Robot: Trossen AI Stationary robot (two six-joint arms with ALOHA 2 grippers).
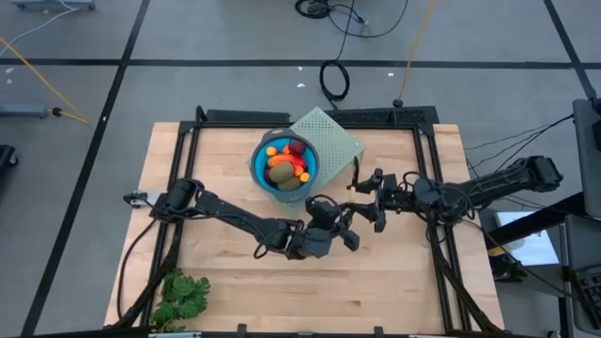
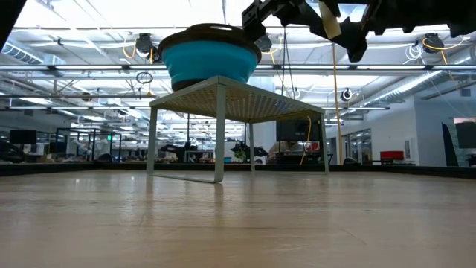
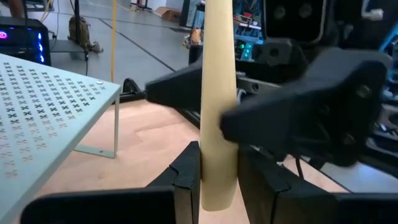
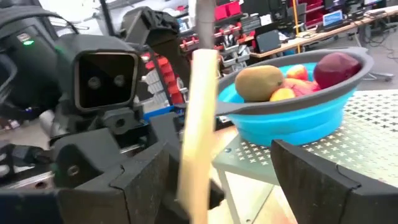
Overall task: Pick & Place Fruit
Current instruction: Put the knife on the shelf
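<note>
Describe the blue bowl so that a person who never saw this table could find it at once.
On the wooden table, look at the far side, where a pale perforated metal stand rises on thin legs. The blue bowl sits on the stand's left corner, overhanging its edge. It has a dark grey rim and is the only container here, filled with toy fruit.

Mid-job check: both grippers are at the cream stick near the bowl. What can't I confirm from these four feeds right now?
- Right gripper: whether it pinches the cream stick; right wrist view is blurred, and the high view shows it too small.
- Fruit count in the blue bowl: pieces overlap in the high view; the rim hides them in the low view.
- Left gripper appears shut on the stick; the contact is in view in the left wrist frame, but not how firm it is.
</note>
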